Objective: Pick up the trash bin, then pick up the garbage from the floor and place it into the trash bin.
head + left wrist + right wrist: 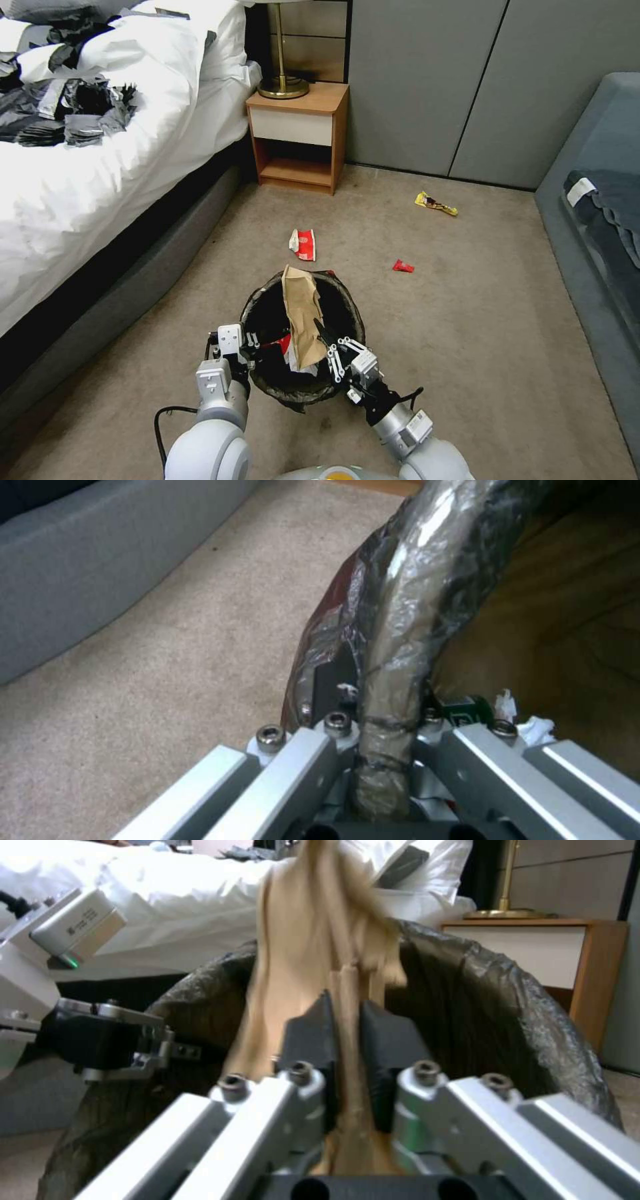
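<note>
Left gripper [248, 341]: clamped on the bin [303, 333] rim, holding it above the carpet [467, 320].

Bin: round, lined with a dark crinkled liner folded over the rim.

Bag [301, 320]: brown paper, creased, upright over the bin's mouth.

Right gripper [321, 335]: pads starting to open on the bag's lower edge. Best released with the bag low inside the rim, so it cannot tip out.

Cup [303, 244], red wrapper [403, 266] and yellow wrapper [437, 203] lie on the carpet beyond.
</note>
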You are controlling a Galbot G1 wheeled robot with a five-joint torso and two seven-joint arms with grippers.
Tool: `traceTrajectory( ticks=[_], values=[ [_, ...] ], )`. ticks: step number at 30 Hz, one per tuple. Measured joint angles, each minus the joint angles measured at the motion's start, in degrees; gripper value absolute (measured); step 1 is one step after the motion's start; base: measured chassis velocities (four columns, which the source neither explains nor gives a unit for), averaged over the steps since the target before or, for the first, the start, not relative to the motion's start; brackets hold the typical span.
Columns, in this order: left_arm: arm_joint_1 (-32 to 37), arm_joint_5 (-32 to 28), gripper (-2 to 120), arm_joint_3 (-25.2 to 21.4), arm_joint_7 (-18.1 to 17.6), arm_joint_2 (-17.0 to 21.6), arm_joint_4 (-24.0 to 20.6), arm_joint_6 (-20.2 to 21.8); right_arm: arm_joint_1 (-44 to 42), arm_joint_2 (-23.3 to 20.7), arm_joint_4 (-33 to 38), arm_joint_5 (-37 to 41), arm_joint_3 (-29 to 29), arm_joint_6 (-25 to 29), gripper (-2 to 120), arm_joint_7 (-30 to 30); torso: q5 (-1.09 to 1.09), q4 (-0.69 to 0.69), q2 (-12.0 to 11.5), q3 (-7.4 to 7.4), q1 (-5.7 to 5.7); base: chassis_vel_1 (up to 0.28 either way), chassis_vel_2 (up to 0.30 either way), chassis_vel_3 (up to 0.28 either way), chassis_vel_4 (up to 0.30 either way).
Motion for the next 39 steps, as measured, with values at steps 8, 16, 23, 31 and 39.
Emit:
traceTrajectory(
  ticks=[8, 16, 23, 31, 39],
  values=[
    [-0.44, 0.06, 0, 0.15, 0.02, 0.00, -0.10, 0.19, 0.28, -0.18, -0.48, -1.65, 0.16, 0.17, 43, 0.35, 0.00, 0.00, 0.00, 0.00, 0.00, 0.000, 0.000, 0.000, 0.000],
    [-0.59, 0.30, 0, 0.45, 0.03, -0.04, -0.19, 0.32, 0.05, -0.51, 0.45, -1.74, 0.37, 0.15, 70, 0.33, 0.00, 0.00, 0.00, 0.00, 0.00, 0.000, 0.000, 0.000, 0.000],
    [-0.60, 0.49, 0, 0.47, 0.04, 0.16, -0.04, 0.31, -0.67, -0.79, 3.58, -1.80, 0.86, 0.25, 94, 0.30, 0.00, 0.00, 0.00, 0.00, 0.00, 0.000, 0.000, 0.000, 0.000],
    [-0.41, 0.62, 0, -1.01, 0.08, 0.35, 0.83, -0.16, 0.49, -0.06, 17.63, -1.78, 4.88, -1.23, 100, 3.19, -0.01, 0.00, 0.00, 0.00, 0.00, 0.000, 0.000, 0.000, 0.000],
    [0.28, 0.02, 0, -2.82, 0.02, 1.82, -0.35, -0.43, -3.08, 1.46, 23.91, -0.95, 11.32, -3.79, 100, 11.63, 0.00, 0.00, 0.00, 0.00, 0.00, 0.000, 0.000, 0.000, 0.000]
  ],
)
